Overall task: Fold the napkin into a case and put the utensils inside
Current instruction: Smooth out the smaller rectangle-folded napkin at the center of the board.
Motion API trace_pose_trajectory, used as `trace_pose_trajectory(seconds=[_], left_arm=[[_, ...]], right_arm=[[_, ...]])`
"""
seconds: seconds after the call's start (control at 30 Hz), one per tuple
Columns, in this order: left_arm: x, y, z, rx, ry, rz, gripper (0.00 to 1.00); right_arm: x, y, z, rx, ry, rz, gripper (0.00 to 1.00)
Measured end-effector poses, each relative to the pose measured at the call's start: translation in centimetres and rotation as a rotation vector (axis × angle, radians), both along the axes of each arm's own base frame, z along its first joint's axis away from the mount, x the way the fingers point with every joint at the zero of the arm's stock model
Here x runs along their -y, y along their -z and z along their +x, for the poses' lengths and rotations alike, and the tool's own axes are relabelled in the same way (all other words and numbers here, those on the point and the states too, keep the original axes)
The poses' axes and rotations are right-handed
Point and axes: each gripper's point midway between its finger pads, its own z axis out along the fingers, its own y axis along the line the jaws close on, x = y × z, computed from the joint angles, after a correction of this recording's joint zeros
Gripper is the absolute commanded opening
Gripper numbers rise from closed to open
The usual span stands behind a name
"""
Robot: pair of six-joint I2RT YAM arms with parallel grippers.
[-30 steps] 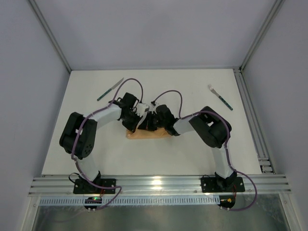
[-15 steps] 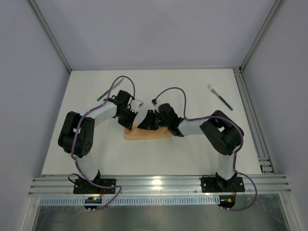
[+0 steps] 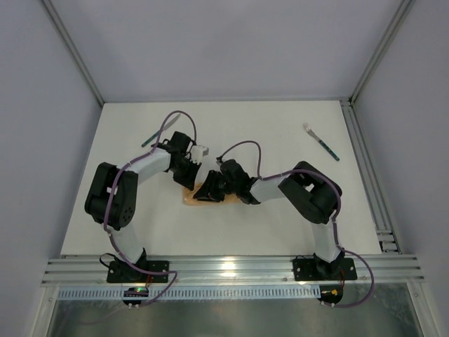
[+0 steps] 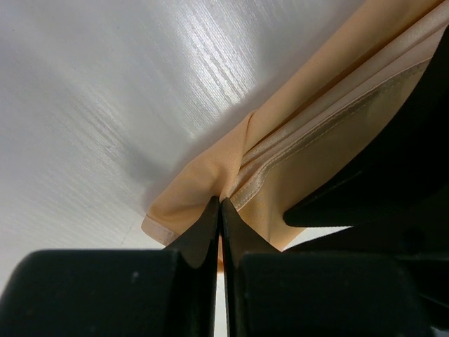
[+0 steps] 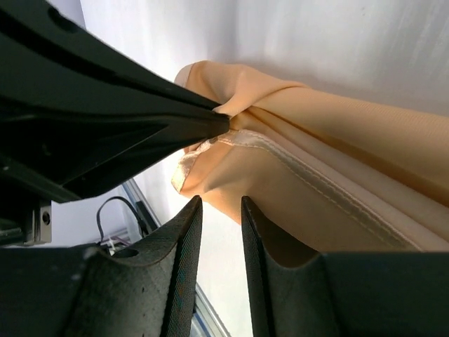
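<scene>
The left gripper (image 4: 219, 210) is clenched on a fold of the napkin (image 4: 309, 133), its two black fingertips pressed together with a pinch of cloth between them at the bundle's left end. Next to it the right gripper (image 5: 220, 203) stands slightly parted, with a narrow gap and nothing caught in it, its tips close to a stitched hem of the cloth. One napkin, one knife (image 3: 149, 141) and one fork (image 3: 321, 142) lie on the white surface (image 3: 280, 232): the knife at the left (only its handle end shows clearly), the napkin in the middle, the fork well apart at the right. The cloth is peach-orange, thin and faintly shiny, gathered in long layered folds; both utensils are slim, with dark green handles and silver ends.
</scene>
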Motion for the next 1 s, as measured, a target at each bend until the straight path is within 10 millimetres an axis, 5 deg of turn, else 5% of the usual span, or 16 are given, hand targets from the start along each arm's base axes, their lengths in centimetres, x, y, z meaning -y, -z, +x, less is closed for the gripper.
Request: trace_pose_trajectory(seconds=[0.6,0.77,1.0], left_arm=[[0.3,-0.2,-0.3,-0.006,-0.006,-0.02,0.0],[0.3,-0.2,-0.4,-0.01,-0.004,-0.025,0.0],[0.3,-0.5,-0.2,-0.002,-0.006,-0.028,0.0]], right_arm=[[-1.4,1.1,1.2,-0.11,0.074,0.061,0.26],[-1.6,1.5,1.7,-0.132,0.094,0.077,0.04],[-1.9,1.8,2.4,-0.164,0.116,0.14,0.04]])
